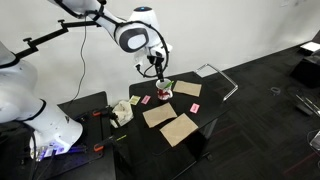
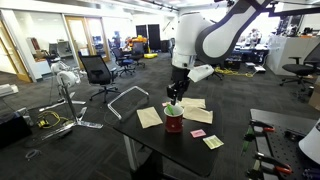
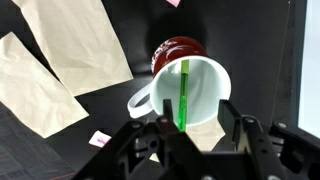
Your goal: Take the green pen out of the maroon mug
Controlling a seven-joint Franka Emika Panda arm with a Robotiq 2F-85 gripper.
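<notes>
The maroon mug lies tilted in the wrist view, its white inside facing me and its handle to the left. It stands on the black table in both exterior views. The green pen sticks out of the mug toward the camera. My gripper is open right over the mug's mouth. The pen's upper end sits between the two fingers, closer to the left one, and neither finger touches it. In both exterior views the gripper hangs just above the mug.
Flat tan cards lie around the mug. Small pink squares and a yellow-green note lie on the black table. A metal frame stands beyond the table edge.
</notes>
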